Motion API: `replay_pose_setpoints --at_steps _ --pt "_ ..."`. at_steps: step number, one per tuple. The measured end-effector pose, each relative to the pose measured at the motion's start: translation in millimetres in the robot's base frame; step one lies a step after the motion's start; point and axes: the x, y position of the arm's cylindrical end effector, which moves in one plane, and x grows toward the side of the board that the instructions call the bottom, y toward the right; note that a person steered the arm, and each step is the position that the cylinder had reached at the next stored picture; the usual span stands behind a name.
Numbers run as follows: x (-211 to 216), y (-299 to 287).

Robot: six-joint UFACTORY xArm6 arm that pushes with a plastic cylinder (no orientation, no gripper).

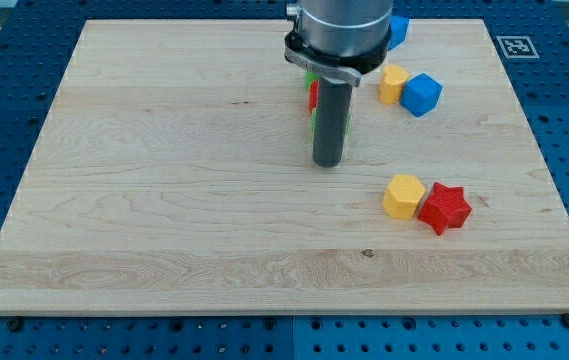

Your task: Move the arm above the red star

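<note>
My tip (327, 163) rests on the pale wooden bench (164, 200), grasping nothing, up and to the view's left of the red star-shaped block (445, 207), which touches a yellow hexagonal block (403, 196).

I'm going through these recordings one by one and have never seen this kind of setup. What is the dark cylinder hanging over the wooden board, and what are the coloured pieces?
The dark cylinder is the end of a robot arm. It has no grasping tool, only a straight rod whose lower end, my tip, pushes blocks across the light wooden board. Nothing is held.

There is one camera view, looking down at the board from one side.

Toward the view's lower right lie a red star-shaped block and a yellow block, touching. Above them sit another yellow block and a blue block, with a second blue block at the top edge. Red and green pieces peek out behind the rod; their shapes are hidden.

My tip is left of and above the red star, apart from it.
</note>
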Motion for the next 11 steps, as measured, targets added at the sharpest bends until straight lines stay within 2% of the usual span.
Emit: replay_pose_setpoints --at_steps 1,7,10,11 --pt "11.4 4.7" --pt "-5.1 159.2" --pt "5.9 112.2" --pt "21.7 112.9"
